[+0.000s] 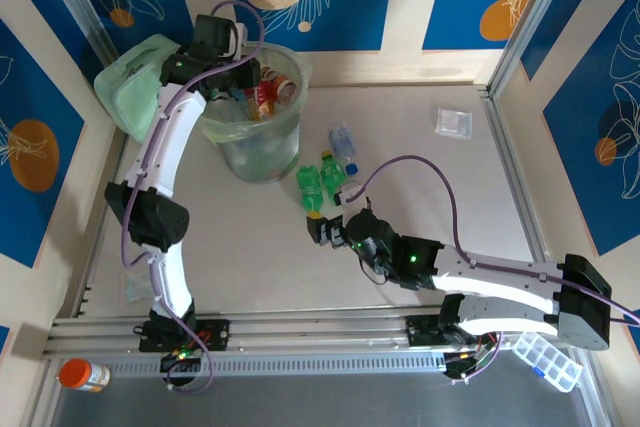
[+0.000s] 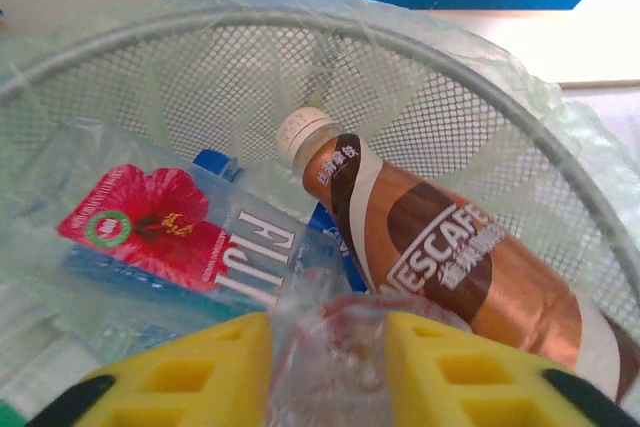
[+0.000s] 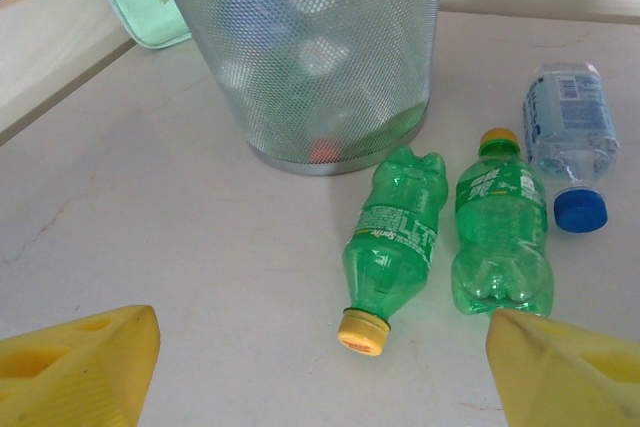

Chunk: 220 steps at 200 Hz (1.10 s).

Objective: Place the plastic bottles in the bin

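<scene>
Presently, left gripper (image 2: 325, 319) opens over the bin (image 2: 200, 77); right gripper (image 3: 322, 317) stands open near green bottles (image 3: 398, 232).

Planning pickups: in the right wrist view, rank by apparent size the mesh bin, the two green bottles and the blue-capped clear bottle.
1. mesh bin
2. left green bottle and right green bottle, alike
3. blue-capped clear bottle, though it lies farther
</scene>
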Tool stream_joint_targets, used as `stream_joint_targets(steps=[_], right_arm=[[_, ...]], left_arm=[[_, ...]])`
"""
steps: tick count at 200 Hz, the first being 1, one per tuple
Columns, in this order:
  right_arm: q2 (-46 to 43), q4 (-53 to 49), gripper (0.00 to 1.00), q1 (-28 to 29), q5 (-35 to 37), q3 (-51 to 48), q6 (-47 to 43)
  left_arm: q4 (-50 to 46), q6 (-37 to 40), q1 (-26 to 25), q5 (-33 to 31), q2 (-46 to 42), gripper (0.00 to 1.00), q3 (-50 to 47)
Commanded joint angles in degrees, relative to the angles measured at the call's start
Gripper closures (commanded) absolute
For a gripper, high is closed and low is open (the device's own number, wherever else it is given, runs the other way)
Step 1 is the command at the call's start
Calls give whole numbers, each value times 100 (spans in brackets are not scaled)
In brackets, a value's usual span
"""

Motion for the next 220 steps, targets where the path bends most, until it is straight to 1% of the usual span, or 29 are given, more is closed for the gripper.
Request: stream_joint_targets(steps=[1,8,21,48,72,80,90,101,122,143,157,178,186,199,220], right_arm=[[-210,134,14,-66,255,50,-137],[-244,126,14,-94,256,34,-146],[-306,101,14,-157,211,20,-121],[-394,-72,14,-284,98,64,-46],[-435,-276,15,-426,-74,151,46],[-408,-329,15,-515,-258,171,73],[-338,-444,15,-706,-657,260,125],[-156,-787,16,-949,-998,484,312],[462,-1456,16,-1290,-1519,1016,588],[1286,-2080,16,-1490,-1880,1640,847],[1895,-2521,16,-1515,-1841,2115,1060],[2765,-3030,15,-1557,-1753,2856,1295],[3111,-3255,12,-1565,-1690,3188,1355],[3651,-3590,11,-1592,-1609,3711,1415],[4404,-3902,11,-1612,-1483,4350,1452]], left_arm=[[-61,-26,-69,-177,-684,48,5],[-70,-51,-107,-229,-843,45,-54],[96,-158,-230,-253,-1306,44,-508],[1124,-612,-689,-355,-2737,44,-2572],[1882,-1376,-1159,-284,-3920,45,-4328],[2161,-1684,-1309,-264,-4291,45,-4904],[2500,-1995,-1530,-196,-4713,46,-5566],[2816,-2227,-1805,-299,-5065,46,-6269],[2779,-2562,-2207,-774,-5432,45,-7046],[2642,-2998,-2262,-1190,-5737,44,-7686],[2699,-3137,-2262,-1480,-6033,43,-8146],[3174,-2948,-2262,-1885,-6593,42,-8893],[3337,-2825,-2262,-2011,-6822,38,-9142],[3429,-2713,-2252,-2158,-7145,32,-9380],[3370,-2751,-2252,-2398,-7659,32,-9547]])
